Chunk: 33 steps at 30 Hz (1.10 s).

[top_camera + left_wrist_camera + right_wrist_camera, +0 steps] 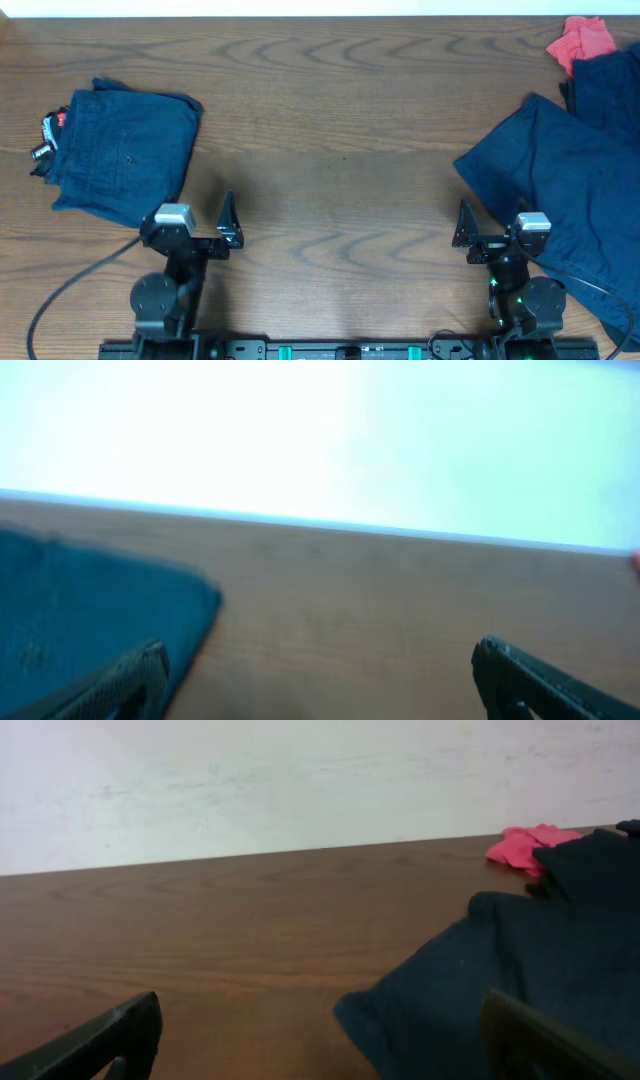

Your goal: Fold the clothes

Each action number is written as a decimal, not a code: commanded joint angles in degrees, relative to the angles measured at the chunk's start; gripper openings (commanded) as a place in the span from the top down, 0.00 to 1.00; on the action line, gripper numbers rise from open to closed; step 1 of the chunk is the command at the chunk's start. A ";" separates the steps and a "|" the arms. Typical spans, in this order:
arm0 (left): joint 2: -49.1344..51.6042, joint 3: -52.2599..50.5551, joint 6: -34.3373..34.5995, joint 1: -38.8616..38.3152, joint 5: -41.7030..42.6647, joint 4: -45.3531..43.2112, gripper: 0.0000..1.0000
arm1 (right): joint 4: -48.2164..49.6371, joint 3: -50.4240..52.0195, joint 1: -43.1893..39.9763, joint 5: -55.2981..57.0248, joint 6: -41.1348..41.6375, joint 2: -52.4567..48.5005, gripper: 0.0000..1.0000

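Observation:
A folded dark navy garment [122,152] lies at the left of the table; its corner shows in the left wrist view [90,620]. A loose, wrinkled pile of dark navy clothes [570,190] lies at the right and shows in the right wrist view [500,980]. My left gripper [195,222] is open and empty near the front edge, just in front of the folded garment [320,670]. My right gripper [492,228] is open and empty at the near edge of the loose pile, its right finger over the fabric [320,1030].
A red cloth [581,38] lies at the far right corner, behind the pile; it also shows in the right wrist view [525,845]. A small black and red tag [48,135] sticks out at the folded garment's left. Bare wooden table [330,150] spans the middle.

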<state>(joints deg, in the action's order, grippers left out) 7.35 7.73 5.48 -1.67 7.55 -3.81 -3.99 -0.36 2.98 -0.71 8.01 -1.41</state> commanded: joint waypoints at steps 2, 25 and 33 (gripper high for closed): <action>-4.28 -6.95 -4.28 1.14 0.79 -11.56 0.02 | -0.17 0.02 0.35 -0.63 -0.81 0.00 0.01; -5.22 -7.48 -4.39 1.22 0.55 7.06 0.02 | -0.17 0.02 0.35 -0.63 -0.81 0.00 0.01; -5.20 -7.48 -4.39 1.22 0.57 7.06 0.02 | -0.17 0.02 0.35 -0.63 -0.81 0.00 0.01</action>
<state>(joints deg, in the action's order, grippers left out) 2.11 0.89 1.45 -0.75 7.27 0.91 -3.97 -0.36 2.98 -0.71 7.99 -1.48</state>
